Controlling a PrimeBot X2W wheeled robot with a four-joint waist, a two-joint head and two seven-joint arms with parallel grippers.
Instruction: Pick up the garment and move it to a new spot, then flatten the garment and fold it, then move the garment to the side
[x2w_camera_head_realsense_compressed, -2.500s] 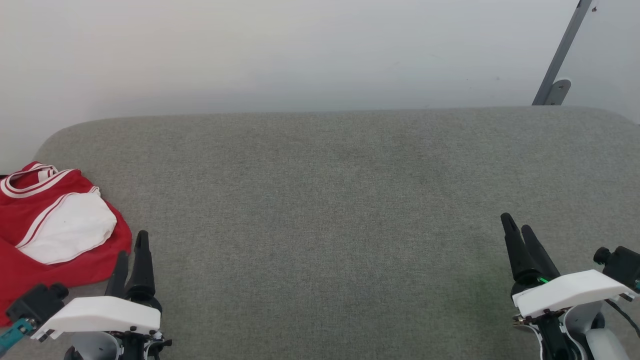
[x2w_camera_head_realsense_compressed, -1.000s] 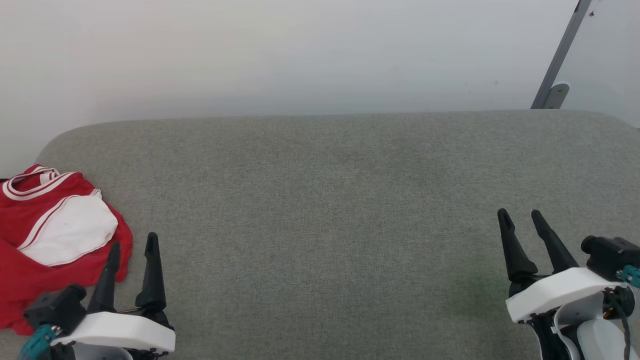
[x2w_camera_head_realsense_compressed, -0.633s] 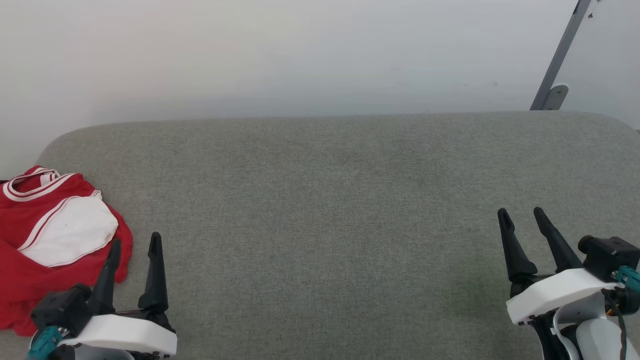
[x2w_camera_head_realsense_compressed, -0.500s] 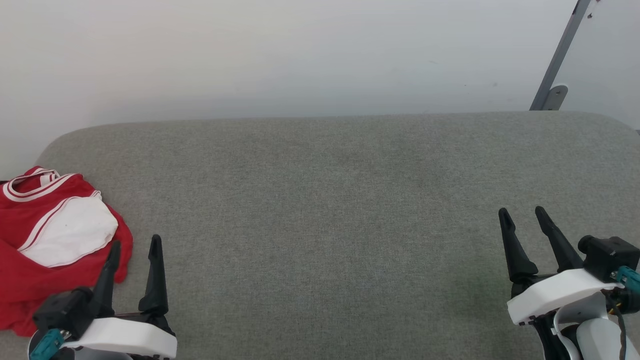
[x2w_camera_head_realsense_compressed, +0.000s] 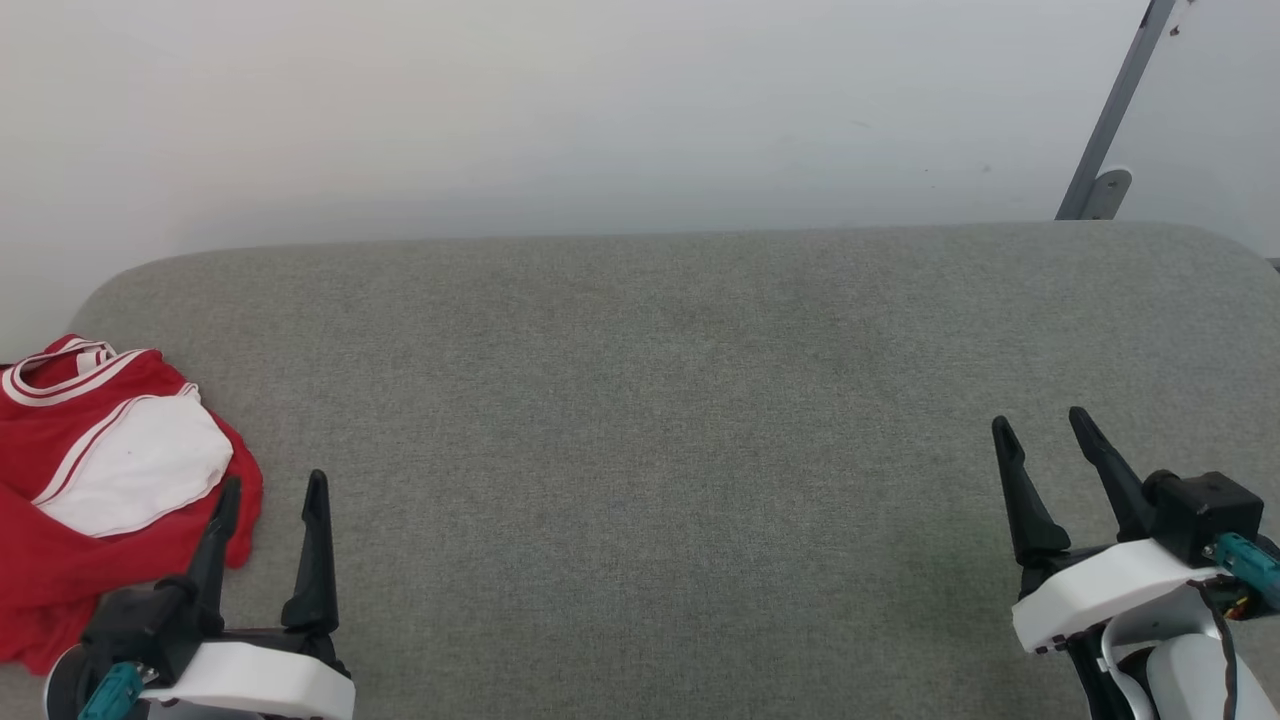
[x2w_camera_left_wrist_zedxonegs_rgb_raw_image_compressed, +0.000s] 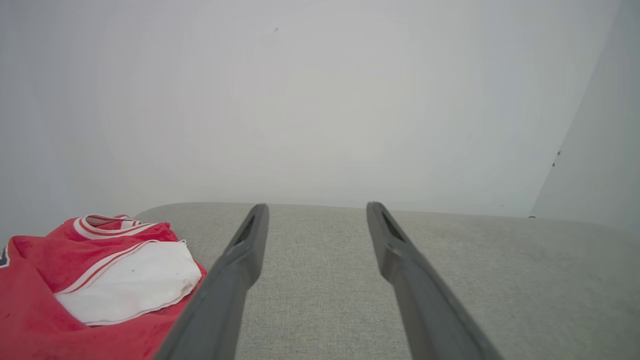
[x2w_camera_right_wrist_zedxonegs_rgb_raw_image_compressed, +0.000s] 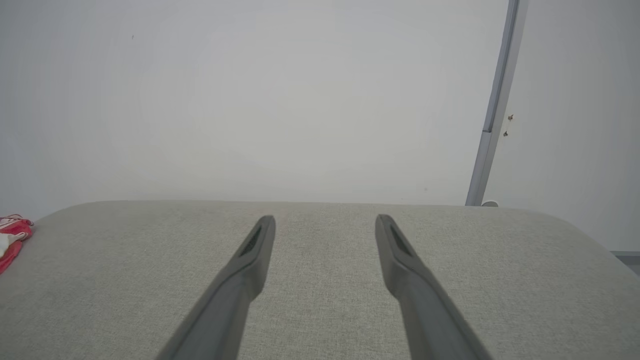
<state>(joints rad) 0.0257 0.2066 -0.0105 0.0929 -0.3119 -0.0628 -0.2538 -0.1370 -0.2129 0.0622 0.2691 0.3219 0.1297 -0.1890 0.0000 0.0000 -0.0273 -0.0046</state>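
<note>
Head view: the garment (x2w_camera_head_realsense_compressed: 110, 490) lies crumpled at the left edge of the grey cushion (x2w_camera_head_realsense_compressed: 650, 400), red with a white sleeve uppermost (striped trim at its far end). The left gripper (x2w_camera_head_realsense_compressed: 275, 478) sits just beside it on the right, fingers spread, grasping nothing. The right gripper (x2w_camera_head_realsense_compressed: 1037, 416), also released, stands well apart at the near right. Left wrist view: the garment lies left of the parted fingers. Right wrist view: parted fingers over the cushion, the garment at the far left edge

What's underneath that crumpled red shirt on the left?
The garment lies bunched on the grey fabric surface. Its folds cover whatever is below; its white sleeve rests on top.
</note>
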